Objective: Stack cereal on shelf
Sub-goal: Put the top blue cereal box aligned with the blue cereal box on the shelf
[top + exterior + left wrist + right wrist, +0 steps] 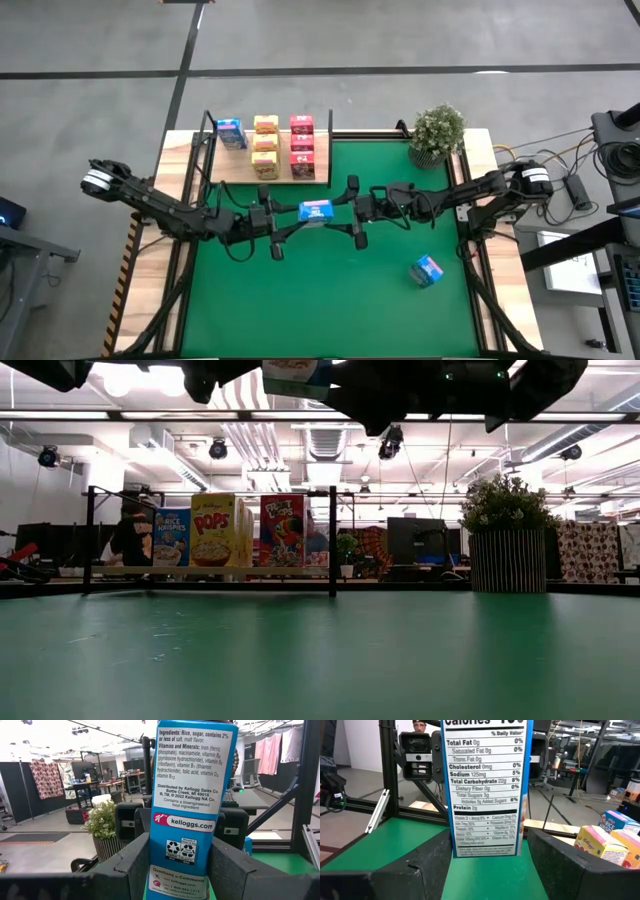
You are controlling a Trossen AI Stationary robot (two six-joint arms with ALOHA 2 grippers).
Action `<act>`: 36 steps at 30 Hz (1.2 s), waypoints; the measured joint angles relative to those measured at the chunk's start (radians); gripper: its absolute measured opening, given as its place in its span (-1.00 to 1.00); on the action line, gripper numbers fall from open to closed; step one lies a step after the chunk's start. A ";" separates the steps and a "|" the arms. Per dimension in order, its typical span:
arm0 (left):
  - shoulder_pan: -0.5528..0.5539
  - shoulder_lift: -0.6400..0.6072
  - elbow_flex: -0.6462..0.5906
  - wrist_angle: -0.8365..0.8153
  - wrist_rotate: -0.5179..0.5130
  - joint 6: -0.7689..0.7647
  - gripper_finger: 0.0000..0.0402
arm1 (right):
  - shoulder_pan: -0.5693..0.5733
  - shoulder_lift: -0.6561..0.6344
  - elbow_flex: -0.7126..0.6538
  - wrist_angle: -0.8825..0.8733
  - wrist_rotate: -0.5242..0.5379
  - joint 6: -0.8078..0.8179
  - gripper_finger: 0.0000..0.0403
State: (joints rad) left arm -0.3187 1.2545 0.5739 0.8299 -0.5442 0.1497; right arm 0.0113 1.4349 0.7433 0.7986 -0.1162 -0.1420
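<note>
High view shows a blue cereal box [316,210] above the green mat [330,290], between both hands. Left hand [283,217] grasps it by its sides; right hand [352,213] is closing, its fingers [565,857] either side of the box. Another blue box [427,270] lies on the mat, away from the shelf [268,170].

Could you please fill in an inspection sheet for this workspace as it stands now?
Surface: green mat on a light-wood table.
Job's things: flat light-wood shelf with black posts carries a shelved blue cereal box, three yellow cereal boxes and three pink cereal boxes. A held blue box is above the mat. A loose blue box lies askew at the mat's right.
Clutter: potted plant at the far right corner.
Grippers: left tool clamped on the held blue box. Right tool open, straddling its other side.
Cables: loose leads beside the right arm's base.
Surroundings: grey floor.
</note>
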 joint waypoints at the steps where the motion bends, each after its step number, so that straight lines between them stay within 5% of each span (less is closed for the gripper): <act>1: 0.000 0.000 0.000 0.000 0.000 0.000 -0.23 | 0.000 0.000 0.000 -0.001 0.000 0.000 0.20; 19: 0.000 0.000 0.000 -0.010 0.000 -0.001 -0.20 | 0.004 0.001 0.000 -0.003 0.000 -0.007 -0.08; 28: -0.006 -0.021 0.000 -0.107 0.003 -0.033 0.24 | 0.004 -0.001 0.000 -0.034 0.002 -0.025 -0.08; 36: -0.049 -0.160 0.135 -0.610 0.003 -0.094 0.45 | 0.004 -0.015 0.000 -0.144 0.004 -0.040 -0.08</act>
State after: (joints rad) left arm -0.3675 1.0940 0.7094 0.2204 -0.5415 0.0552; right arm 0.0151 1.4195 0.7437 0.6544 -0.1123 -0.1820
